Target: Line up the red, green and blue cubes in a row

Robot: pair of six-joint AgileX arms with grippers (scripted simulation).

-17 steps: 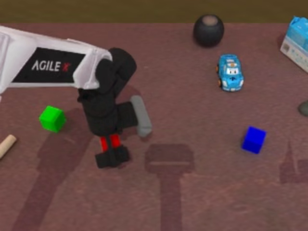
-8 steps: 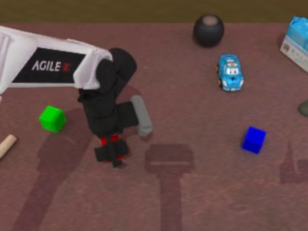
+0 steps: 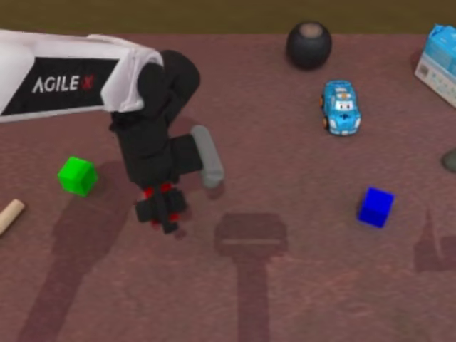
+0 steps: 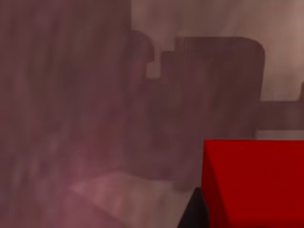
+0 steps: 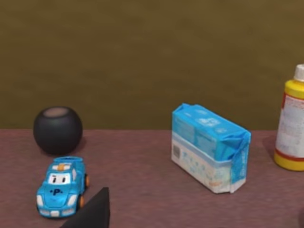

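Observation:
My left gripper (image 3: 162, 208) points down over the left-middle of the table and is shut on the red cube (image 3: 165, 189). Only slivers of red show between its black fingers there. In the left wrist view the red cube (image 4: 254, 183) fills the corner, with a dark fingertip (image 4: 192, 213) beside it. The green cube (image 3: 77, 175) sits on the table to the left of this gripper. Far to the right lies the blue cube (image 3: 375, 206). My right arm is outside the top view; only one black fingertip (image 5: 95, 211) shows in its wrist view.
A black ball (image 3: 308, 44), a light-blue toy car (image 3: 340, 107) and a pale-blue box (image 3: 440, 60) stand at the back right. A wooden piece (image 3: 8, 214) pokes in at the left edge. A yellow bottle (image 5: 290, 126) stands beside the box.
My left gripper, still holding the red cube, has shifted towards the back of the table and slightly left; less red shows now. The green and blue cubes have not moved.

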